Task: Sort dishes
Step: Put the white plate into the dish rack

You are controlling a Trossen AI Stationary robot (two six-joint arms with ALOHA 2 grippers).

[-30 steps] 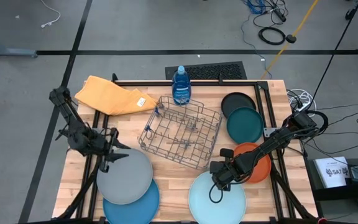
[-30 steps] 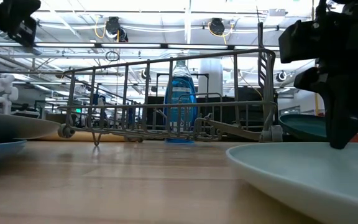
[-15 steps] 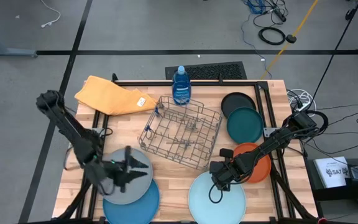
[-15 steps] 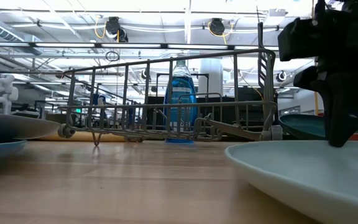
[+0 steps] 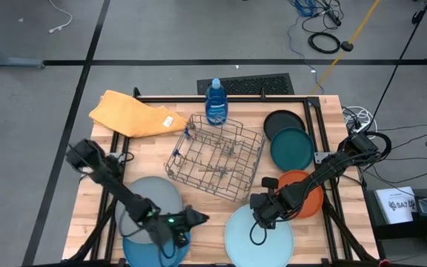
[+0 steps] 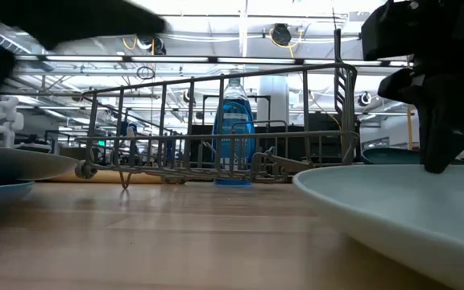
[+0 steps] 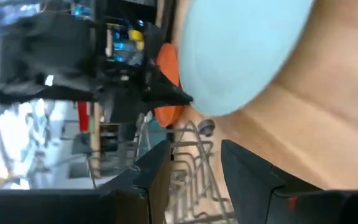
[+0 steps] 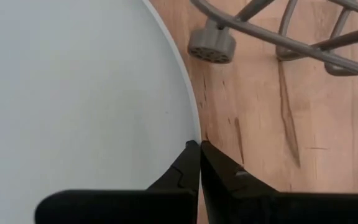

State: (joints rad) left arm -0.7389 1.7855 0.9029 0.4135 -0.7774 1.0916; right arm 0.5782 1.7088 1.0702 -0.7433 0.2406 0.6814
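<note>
At plate (image 8: 73, 93) rim, pinched fingers (image 8: 219, 171).

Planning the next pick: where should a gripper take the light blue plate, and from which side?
Pinch the light blue plate at its rim. It is flat in shape, so only the thin edge offers grip. Come from the wire rack side, where the right gripper sits at that edge, over bare wood.

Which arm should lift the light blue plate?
Probably the right one. The right pincer is shut on the rim of the light blue plate, beside the wire rack. The left pincer is over by the blue plate.
</note>
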